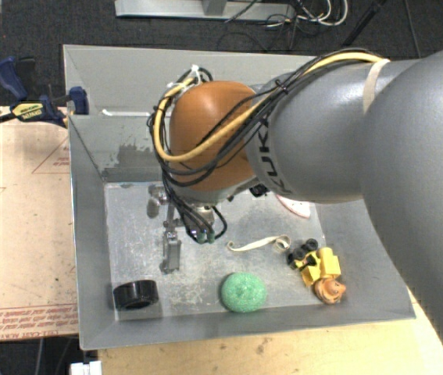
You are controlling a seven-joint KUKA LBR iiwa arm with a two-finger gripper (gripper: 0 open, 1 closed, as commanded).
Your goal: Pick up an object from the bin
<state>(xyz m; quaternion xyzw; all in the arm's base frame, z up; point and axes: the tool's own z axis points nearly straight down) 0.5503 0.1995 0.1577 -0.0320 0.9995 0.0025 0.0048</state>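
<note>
My gripper (172,258) hangs below the orange wrist cover over the left middle of the bin floor, its tip close to bare metal. A black ring-shaped cap (135,294) lies just below and to the left of it, near the front left corner. A fuzzy green ball (243,291) rests at the front, to the gripper's lower right. A thin cream strap (259,244) lies on the floor to the right of the gripper. I see nothing held by the gripper.
A yellow and black toy with an orange end (317,269) lies at the front right. A white and red thing (295,206) peeks out from under the arm. The big grey arm covers the bin's right and back.
</note>
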